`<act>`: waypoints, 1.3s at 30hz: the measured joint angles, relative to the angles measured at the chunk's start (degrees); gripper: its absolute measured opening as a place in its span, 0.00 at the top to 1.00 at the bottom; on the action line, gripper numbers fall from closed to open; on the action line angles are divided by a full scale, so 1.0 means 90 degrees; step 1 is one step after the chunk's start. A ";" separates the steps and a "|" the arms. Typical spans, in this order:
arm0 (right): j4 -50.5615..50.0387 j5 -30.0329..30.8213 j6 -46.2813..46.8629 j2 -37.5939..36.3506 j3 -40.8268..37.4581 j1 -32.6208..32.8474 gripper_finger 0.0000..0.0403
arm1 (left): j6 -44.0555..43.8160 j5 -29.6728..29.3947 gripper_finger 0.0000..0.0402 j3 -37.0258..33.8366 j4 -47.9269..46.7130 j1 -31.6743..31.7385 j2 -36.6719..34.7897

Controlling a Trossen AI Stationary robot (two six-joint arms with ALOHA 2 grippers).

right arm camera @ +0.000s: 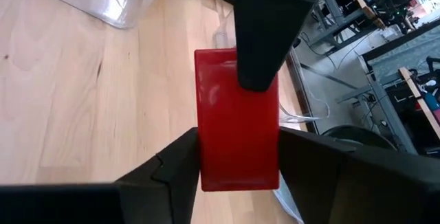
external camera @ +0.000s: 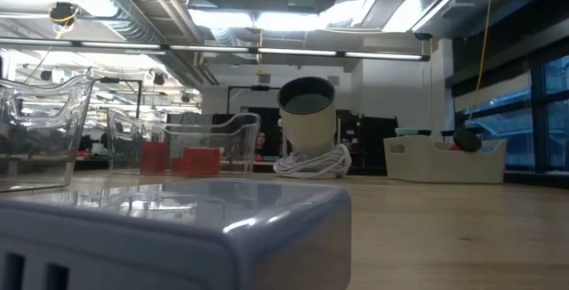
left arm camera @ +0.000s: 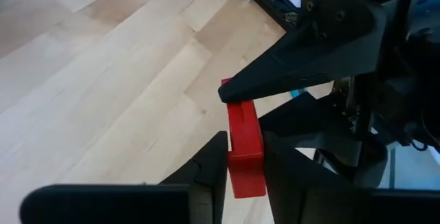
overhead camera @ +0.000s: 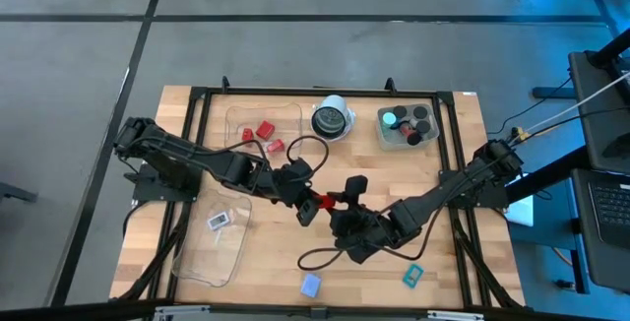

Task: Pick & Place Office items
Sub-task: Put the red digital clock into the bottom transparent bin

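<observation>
four red blocks show in all: three (overhead camera: 264, 131) (overhead camera: 276, 146) lie in the clear tray (overhead camera: 236, 116) at the far side of the table, and one red block (overhead camera: 322, 201) sits mid-table between the two grippers, left gripper (overhead camera: 307, 203) and right gripper (overhead camera: 340, 201). there are two clear trays, the second (overhead camera: 202, 262) at the near left with one pale rectangle (overhead camera: 219, 221) in it. one white bin (overhead camera: 382, 129) holds one teal round cap (overhead camera: 391, 119) and what look like four black cylinders (overhead camera: 421, 114), though that count is hard to make out. on the bare wood lie one pale-blue rectangle (overhead camera: 310, 285) and one teal rectangle (overhead camera: 411, 276). one round white-rimmed object (overhead camera: 332, 118) stands between tray and bin.
</observation>
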 joint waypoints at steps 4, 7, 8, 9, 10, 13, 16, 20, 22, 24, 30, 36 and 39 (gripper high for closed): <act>0.0020 -0.0024 0.0204 0.0000 0.0000 -0.0009 0.48 | 0.0105 0.0055 0.83 0.0001 0.0009 -0.0010 0.0000; 0.0027 -0.0077 0.0367 0.0000 0.0005 -0.0008 0.42 | 0.0153 0.0084 0.84 0.0001 -0.0021 -0.0007 0.0002; 0.0025 -0.0148 0.0381 -0.0009 0.0026 -0.0010 0.40 | 0.0153 0.0090 0.84 0.0001 -0.0038 -0.0010 0.0002; 0.0021 -0.0244 0.0390 -0.0025 0.0056 -0.0010 0.38 | 0.0156 0.0092 0.84 0.0001 -0.0048 -0.0010 0.0002; 0.0018 -0.0359 0.0410 -0.0045 0.0113 -0.0010 0.36 | 0.0166 0.0099 0.84 0.0001 -0.0050 -0.0010 0.0005; -0.0398 -0.0848 0.0694 -0.0192 0.0394 0.0008 0.30 | 0.0253 0.0163 0.84 0.0001 -0.0093 -0.0010 0.0005; -0.1251 -0.1829 0.1358 -0.0376 0.0842 0.0009 0.26 | 0.0366 0.0159 0.84 0.0001 -0.0279 -0.0009 0.0005; -0.2280 -0.3277 0.2372 -0.0580 0.1201 0.0017 0.24 | 0.0469 0.0104 0.84 0.0001 -0.0709 -0.0007 0.0005; -0.2607 -0.3780 0.2855 -0.0673 0.1205 0.0079 0.24 | 0.0467 0.0214 0.84 0.0001 -0.0989 -0.0007 0.0004; -0.2907 -0.4086 0.3354 -0.0707 0.1212 0.0181 0.24 | 0.0397 0.0486 0.83 -0.0002 -0.1433 -0.0025 -0.0046; -0.3747 -0.4179 0.4519 -0.0707 0.1212 0.0680 0.24 | -0.0416 0.0725 0.83 -0.0001 -0.2827 -0.0533 -0.0562; -0.3811 -0.3938 0.4970 -0.0706 0.1212 0.1112 0.24 | -0.1957 0.0809 0.83 -0.0002 -0.4332 -0.1554 -0.1060; -0.3800 -0.3859 0.5064 -0.0704 0.1212 0.1219 0.24 | -0.3067 0.0816 0.83 -0.0159 -0.5113 -0.2045 -0.1079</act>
